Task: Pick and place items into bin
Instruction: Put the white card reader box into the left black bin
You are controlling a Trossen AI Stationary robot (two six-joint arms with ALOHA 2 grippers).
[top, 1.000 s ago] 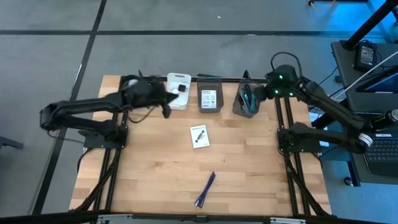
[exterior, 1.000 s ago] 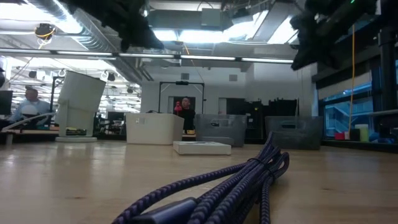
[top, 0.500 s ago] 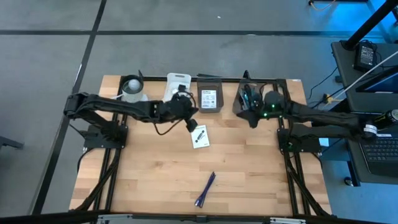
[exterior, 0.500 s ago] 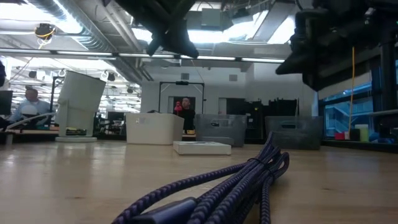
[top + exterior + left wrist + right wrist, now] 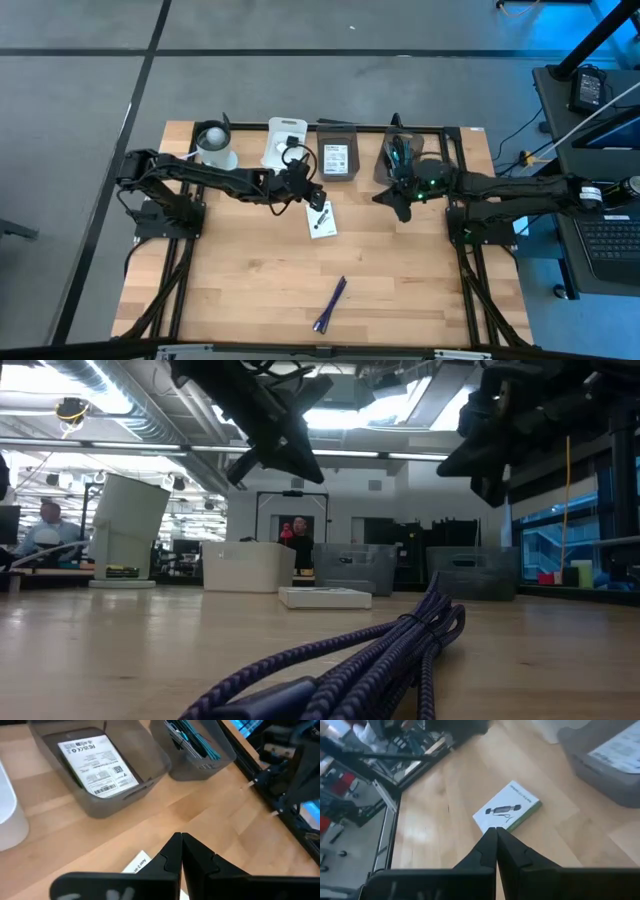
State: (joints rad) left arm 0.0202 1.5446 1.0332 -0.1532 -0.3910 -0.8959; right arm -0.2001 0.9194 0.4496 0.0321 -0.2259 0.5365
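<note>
the left gripper [image 5: 312,199] hangs over the white card [image 5: 321,220] on the desk [image 5: 250,280], fingers clenched empty, likely lining up a pick; the right gripper [image 5: 390,199] waits nearby, fingers likewise pressed together.

Three bins [image 5: 284,146], one loose card [image 5: 321,220], one purple cable bundle [image 5: 329,304], two arms.
</note>
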